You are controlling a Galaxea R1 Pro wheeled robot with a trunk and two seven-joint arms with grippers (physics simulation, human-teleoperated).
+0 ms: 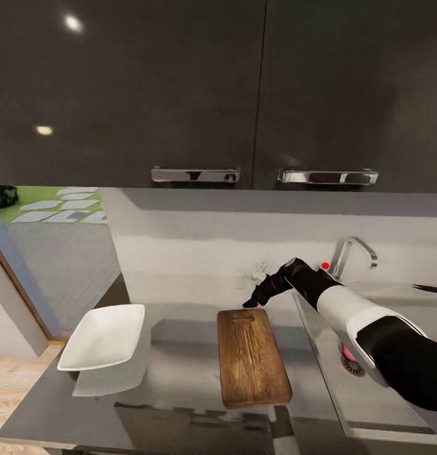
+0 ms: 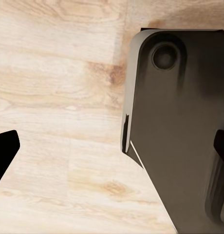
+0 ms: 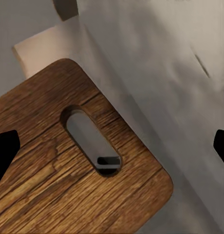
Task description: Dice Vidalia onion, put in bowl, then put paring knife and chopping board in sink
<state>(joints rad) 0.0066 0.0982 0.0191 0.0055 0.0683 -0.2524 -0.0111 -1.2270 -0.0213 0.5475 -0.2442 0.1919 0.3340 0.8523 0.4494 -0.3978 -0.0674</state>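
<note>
Right hand (image 1: 251, 304) hovers open over chopping board's (image 1: 252, 357) far slotted edge.

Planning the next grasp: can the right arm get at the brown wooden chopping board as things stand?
Probably yes. The right gripper hovers open at the handle-slot end of the brown wooden chopping board, and nothing lies on the board or between them.

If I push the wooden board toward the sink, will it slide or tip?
The board lies flat on the glossy countertop, so it would probably slide rather than tip. It looks rigid. Its handle slot, below the right pincer, may offer a hold.
</note>
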